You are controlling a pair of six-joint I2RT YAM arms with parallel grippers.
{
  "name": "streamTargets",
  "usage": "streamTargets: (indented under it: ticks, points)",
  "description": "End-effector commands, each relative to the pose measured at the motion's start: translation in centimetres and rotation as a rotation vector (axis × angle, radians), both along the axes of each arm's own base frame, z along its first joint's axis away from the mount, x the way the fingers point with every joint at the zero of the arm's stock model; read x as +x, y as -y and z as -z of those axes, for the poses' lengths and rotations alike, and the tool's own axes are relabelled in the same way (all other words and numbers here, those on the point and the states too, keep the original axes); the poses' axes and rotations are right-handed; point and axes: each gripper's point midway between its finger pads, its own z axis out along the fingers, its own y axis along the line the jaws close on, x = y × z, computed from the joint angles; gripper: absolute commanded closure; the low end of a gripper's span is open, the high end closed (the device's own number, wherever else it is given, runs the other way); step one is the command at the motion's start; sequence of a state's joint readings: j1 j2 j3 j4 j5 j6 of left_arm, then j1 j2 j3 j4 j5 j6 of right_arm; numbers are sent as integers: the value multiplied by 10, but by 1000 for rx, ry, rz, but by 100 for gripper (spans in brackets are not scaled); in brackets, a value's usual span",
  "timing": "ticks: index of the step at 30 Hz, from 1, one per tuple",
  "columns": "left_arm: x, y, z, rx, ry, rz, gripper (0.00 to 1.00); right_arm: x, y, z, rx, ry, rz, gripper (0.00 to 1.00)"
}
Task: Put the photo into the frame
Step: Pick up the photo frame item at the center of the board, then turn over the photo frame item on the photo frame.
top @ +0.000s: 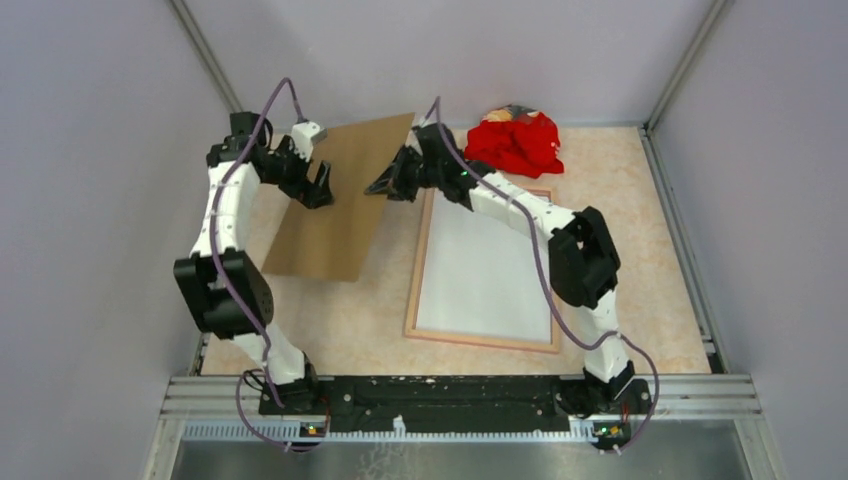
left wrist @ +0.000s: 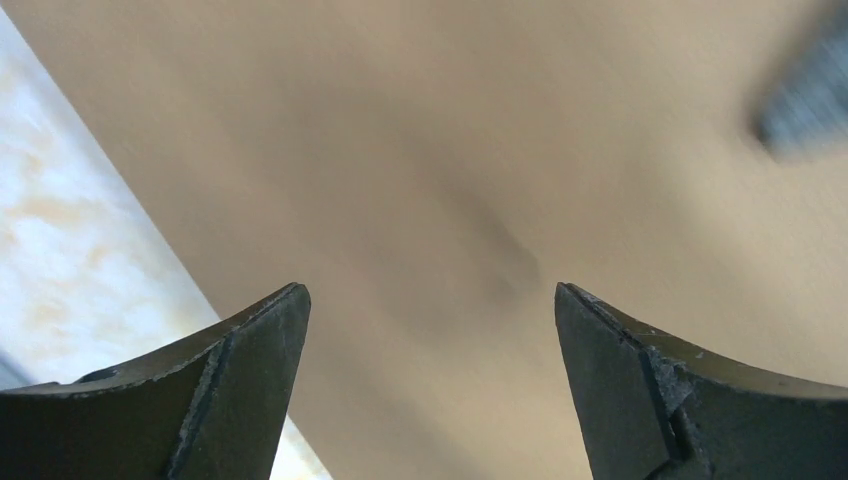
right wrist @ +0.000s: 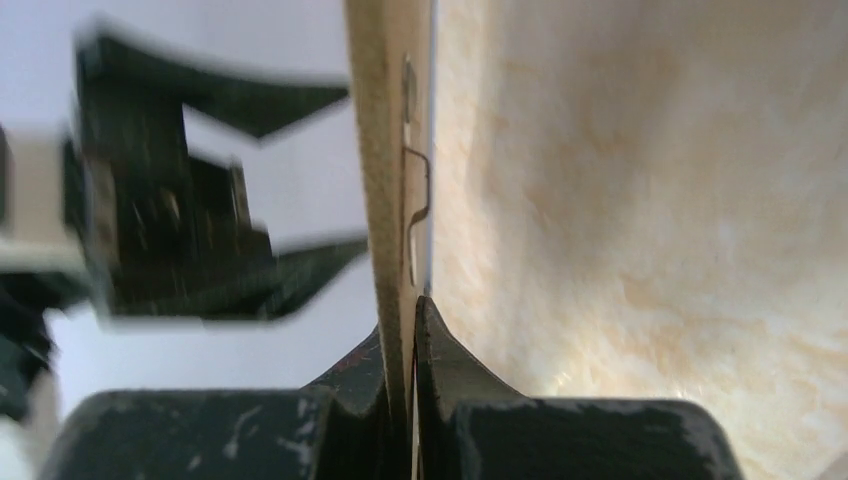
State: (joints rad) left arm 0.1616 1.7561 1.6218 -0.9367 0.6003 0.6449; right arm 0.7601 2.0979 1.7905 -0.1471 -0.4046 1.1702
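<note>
Frame: the large thin rectangular picture frame with light tan wood edges [top: 420,262] lies flat on the table, centre right of the top view, long sides running up the picture.
Inside the frame: a pale white panel [top: 485,265] fills it; whether this is the photo cannot be told, as no sea print shows in any view.
Right arm: it reaches from the lower right across the frame's upper corner. The right gripper [top: 385,185] is clamped on the right edge of the plain brown backing board [top: 340,200].
Board: tilted and raised at upper centre, its lower end down at left of the frame.
Left arm: elbow bent at the left. The left gripper [top: 318,185] has its 2 fingers spread apart at the board's upper left, gripping nothing.
Hard to see: the left wrist view is nearly all blurred board; in the right wrist view a small metal clip [right wrist: 415,190] shows on the pinched edge.
Beyond: a red cloth heap [top: 515,142] at top centre right, on the mottled beige table [top: 640,250].
</note>
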Motion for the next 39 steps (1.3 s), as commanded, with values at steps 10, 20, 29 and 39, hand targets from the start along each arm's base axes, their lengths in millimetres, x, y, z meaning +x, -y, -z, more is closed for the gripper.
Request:
streamTargets:
  ticks: [10, 20, 29, 39]
  points:
    - [-121, 66, -141, 67, 702, 515, 1, 88, 93, -129, 176, 40, 220, 100]
    - [-145, 72, -118, 436, 1058, 652, 2, 63, 106, -140, 242, -56, 251, 100]
    - [-126, 64, -133, 527, 1186, 573, 4, 35, 111, -158, 313, -65, 209, 100]
    - [-119, 72, -148, 444, 1234, 537, 36, -2, 119, -173, 409, -56, 140, 100]
